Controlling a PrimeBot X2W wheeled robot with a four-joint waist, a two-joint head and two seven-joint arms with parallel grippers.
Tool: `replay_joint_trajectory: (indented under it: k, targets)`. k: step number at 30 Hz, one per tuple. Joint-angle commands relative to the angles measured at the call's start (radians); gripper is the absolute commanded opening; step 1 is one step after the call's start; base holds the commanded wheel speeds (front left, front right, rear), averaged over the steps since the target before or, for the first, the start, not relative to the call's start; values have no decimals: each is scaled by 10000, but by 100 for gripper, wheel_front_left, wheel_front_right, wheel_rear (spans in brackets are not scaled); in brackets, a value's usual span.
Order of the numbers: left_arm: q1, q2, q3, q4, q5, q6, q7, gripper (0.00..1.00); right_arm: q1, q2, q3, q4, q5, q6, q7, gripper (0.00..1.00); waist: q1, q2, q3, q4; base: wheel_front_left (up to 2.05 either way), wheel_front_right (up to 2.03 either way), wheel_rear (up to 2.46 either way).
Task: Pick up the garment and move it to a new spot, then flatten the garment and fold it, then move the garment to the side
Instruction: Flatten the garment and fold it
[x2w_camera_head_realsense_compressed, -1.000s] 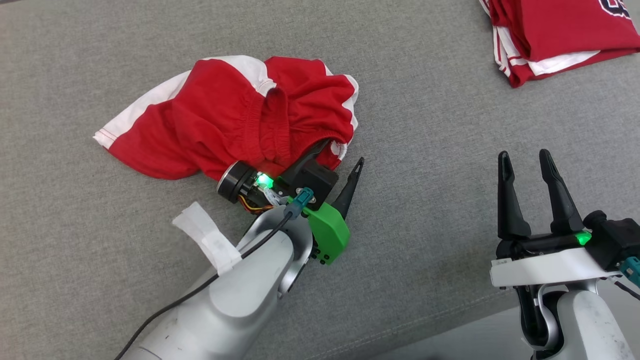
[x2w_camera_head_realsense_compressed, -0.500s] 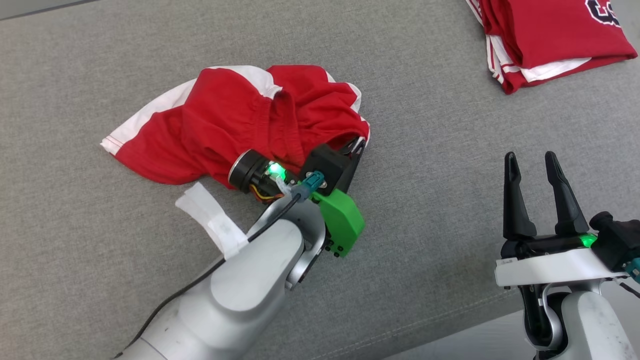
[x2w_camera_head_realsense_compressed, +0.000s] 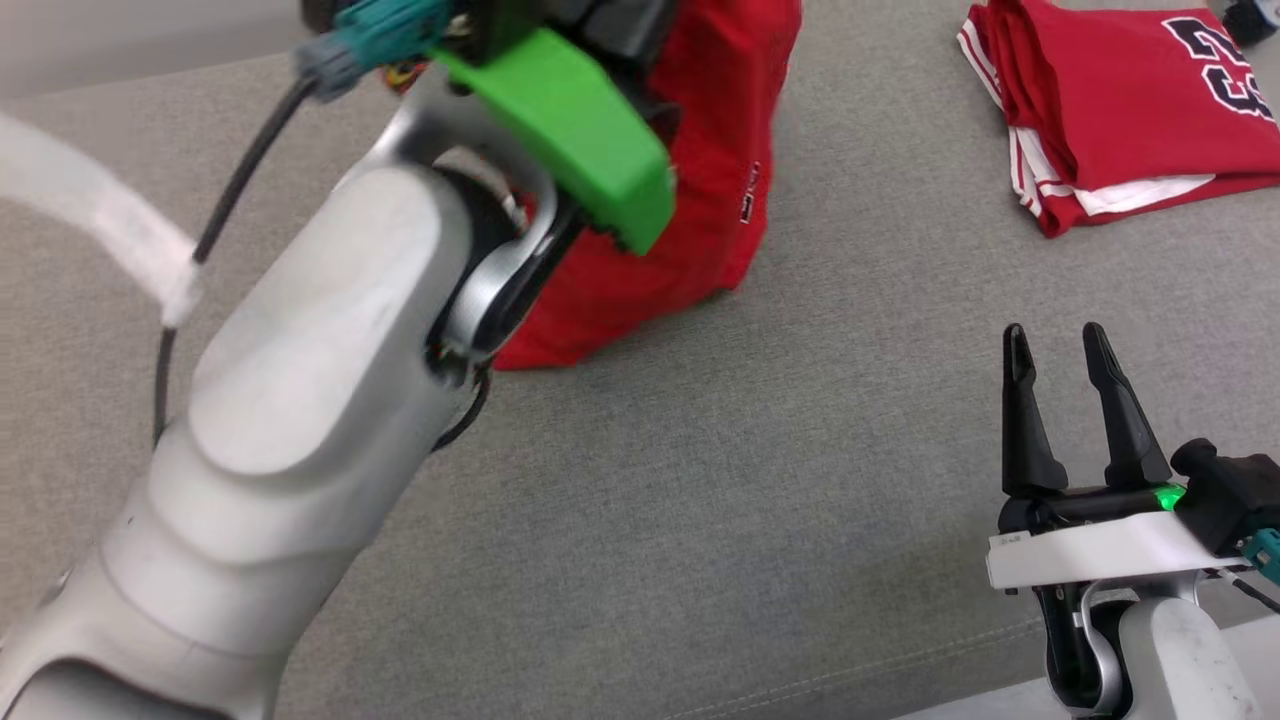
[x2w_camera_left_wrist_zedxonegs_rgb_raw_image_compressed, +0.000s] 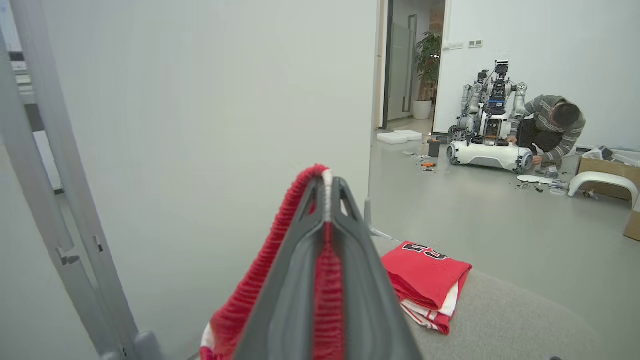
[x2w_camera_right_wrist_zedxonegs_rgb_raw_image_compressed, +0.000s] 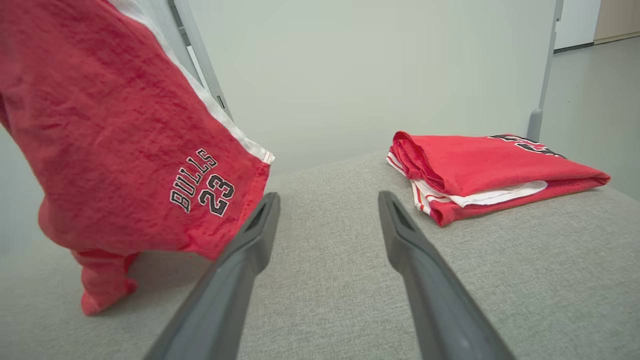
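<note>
Garment (x2w_camera_head_realsense_compressed: 720, 150), a pair of red shorts with white side stripes, hanging in a loose drape from the left gripper (x2w_camera_left_wrist_zedxonegs_rgb_raw_image_compressed: 327, 185); ribbed red waistband and a thin white edge pinched between the two dark fingers, closed hard with nothing but cloth between them; upper part of the shorts held clear of the grey cushion (x2w_camera_head_realsense_compressed: 700, 500), lowest fold down on it or just brushing it, hard to tell which; black "BULLS 23" print near one leg hem in the right wrist view, that hem just beside one finger of the right gripper (x2w_camera_right_wrist_zedxonegs_rgb_raw_image_compressed: 328, 197); green housing (x2w_camera_head_realsense_compressed: 560, 130) of the left wrist high at the top of the head view, pale forearm slanting up to it from the lower left; right gripper low at the right of that view, fingers spread wide, holding nothing, pointing up over bare cushion; folded red jersey (x2w_camera_head_realsense_compressed: 1130, 110) with black numerals lying flat at the cushion's far right, well apart from the shorts; beyond the cushion in the left wrist view, a person (x2w_camera_left_wrist_zedxonegs_rgb_raw_image_compressed: 550, 125) crouched beside another robot (x2w_camera_left_wrist_zedxonegs_rgb_raw_image_compressed: 487, 125) on the floor.
</note>
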Motion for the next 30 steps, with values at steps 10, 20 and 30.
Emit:
replay_joint_trajectory:
  k: [10, 20, 30]
  targets:
    - [6453, 2346, 1020, -1822, -1618, 1178, -878, 0, 292, -160, -156, -79, -314, 1, 3, 100, 0, 0, 166, 1121, 0, 0, 0]
    - [8618, 2803, 1866, -906, -2423, 1109, -2162, 0, -440, -1577, 610, 482, 1064, 3, 3, 100, 0, 0, 426, 2419, 0, 0, 0]
    - [7994, 2097, 1611, 419, -2333, 670, -2729, 0, -2805, -3817, 4192, 2477, 4000, 1, 127, 100, 0, 0, 518, 3138, 0, 0, 0]
